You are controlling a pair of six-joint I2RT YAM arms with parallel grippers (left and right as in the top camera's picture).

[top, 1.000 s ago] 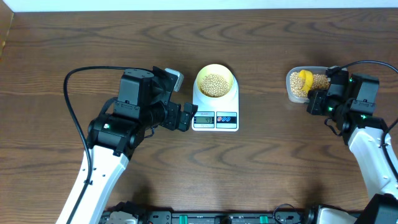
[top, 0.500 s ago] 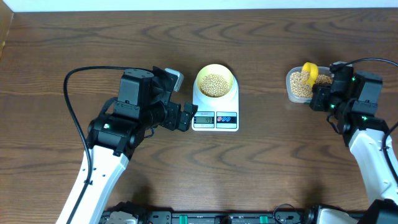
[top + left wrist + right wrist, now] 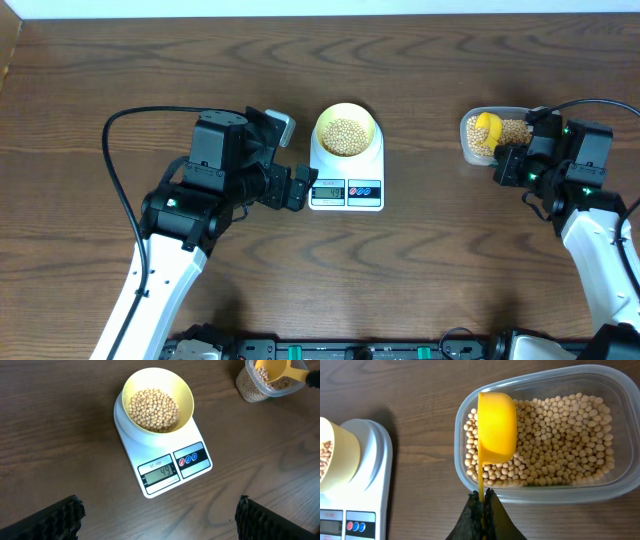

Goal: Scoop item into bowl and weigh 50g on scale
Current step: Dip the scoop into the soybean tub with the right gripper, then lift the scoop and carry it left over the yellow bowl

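Clamping the handle of a bright yellow plastic scoop (image 3: 496,425), the right gripper (image 3: 482,497) holds it over the clear rectangular tub (image 3: 540,492) just ahead. Left gripper (image 3: 157,517) gapes wide, white rectangular scale (image 3: 150,487) ahead.

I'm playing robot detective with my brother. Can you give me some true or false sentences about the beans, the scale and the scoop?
1. The bowl sits on the scale. True.
2. The scale's display reads 60. False: it reads 49.
3. The right gripper holds the yellow scoop by its handle. True.
4. The scoop is above the bowl. False: it is above the clear tub of beans.
5. The left gripper grips the scale. False: it is open, holding nothing.
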